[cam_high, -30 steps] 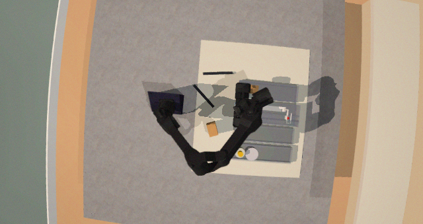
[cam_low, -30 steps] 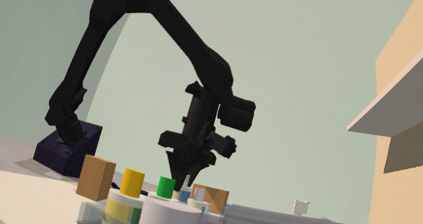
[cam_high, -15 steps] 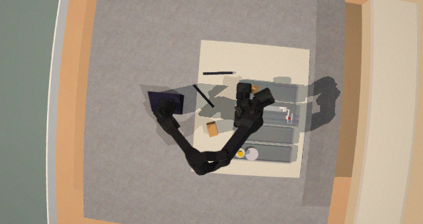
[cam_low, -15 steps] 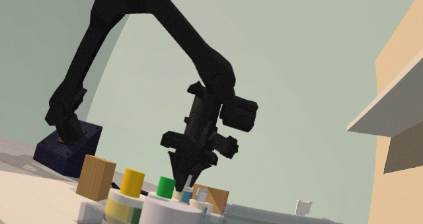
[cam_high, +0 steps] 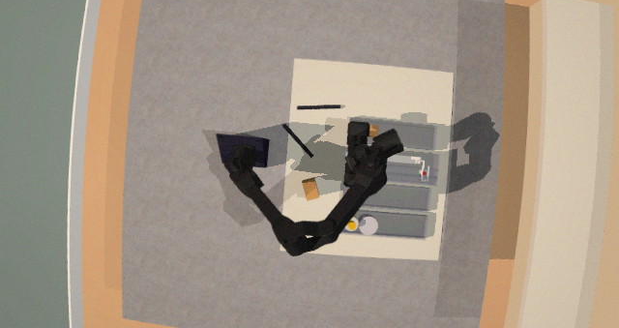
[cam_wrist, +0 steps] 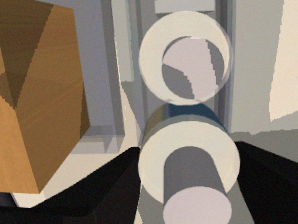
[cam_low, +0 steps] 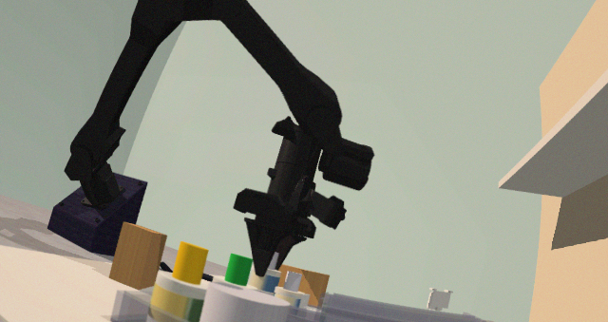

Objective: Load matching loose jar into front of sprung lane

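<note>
My gripper (cam_low: 263,269) (cam_wrist: 186,153) is shut on a cream jar (cam_low: 269,281) (cam_wrist: 197,211) with a blue band and a pale grey lid. It holds the jar upright at the front end of a grey lane. A matching jar (cam_wrist: 189,62) (cam_low: 292,290) stands right behind it in the same lane; I cannot tell whether the two touch. The small white pusher plate (cam_high: 422,166) (cam_low: 439,298) with a red dot sits further back in that lane. In the top view the arm hides the gripper and both jars.
A wooden block (cam_wrist: 36,90) (cam_high: 373,130) (cam_low: 310,279) stands close beside the held jar. Another block (cam_high: 310,189) (cam_low: 138,255) stands in front of the lanes. A yellow-lidded jar (cam_low: 190,262) (cam_high: 352,224), a green-lidded jar (cam_low: 238,269) and a large white jar (cam_high: 368,224) stand nearby. Two dark rods (cam_high: 319,106) (cam_high: 297,140) lie on the table.
</note>
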Robot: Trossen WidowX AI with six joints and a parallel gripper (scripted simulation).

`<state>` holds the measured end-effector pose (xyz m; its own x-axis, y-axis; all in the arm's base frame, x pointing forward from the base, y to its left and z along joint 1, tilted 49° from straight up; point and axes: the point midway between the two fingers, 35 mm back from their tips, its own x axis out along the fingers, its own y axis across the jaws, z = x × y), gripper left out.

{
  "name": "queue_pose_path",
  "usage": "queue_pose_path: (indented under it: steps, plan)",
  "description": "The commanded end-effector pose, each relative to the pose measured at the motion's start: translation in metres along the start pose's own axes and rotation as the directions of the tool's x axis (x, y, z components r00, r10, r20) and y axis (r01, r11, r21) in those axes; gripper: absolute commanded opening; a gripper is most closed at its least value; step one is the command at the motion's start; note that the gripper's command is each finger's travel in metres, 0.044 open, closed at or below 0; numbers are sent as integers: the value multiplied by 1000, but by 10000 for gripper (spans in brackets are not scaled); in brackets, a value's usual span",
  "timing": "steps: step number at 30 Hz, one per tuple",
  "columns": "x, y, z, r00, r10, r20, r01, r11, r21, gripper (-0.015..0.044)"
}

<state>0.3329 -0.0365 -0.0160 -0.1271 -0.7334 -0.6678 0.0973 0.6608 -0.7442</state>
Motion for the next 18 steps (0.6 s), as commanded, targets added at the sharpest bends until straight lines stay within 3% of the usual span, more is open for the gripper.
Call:
queue_pose_path:
  steps: [1,18]
  plan:
    - [-4,-2,10,1000,-6,26,6,1000,15,0]
    - [-6,-3,16,1000,-6,26,6,1000,15,0]
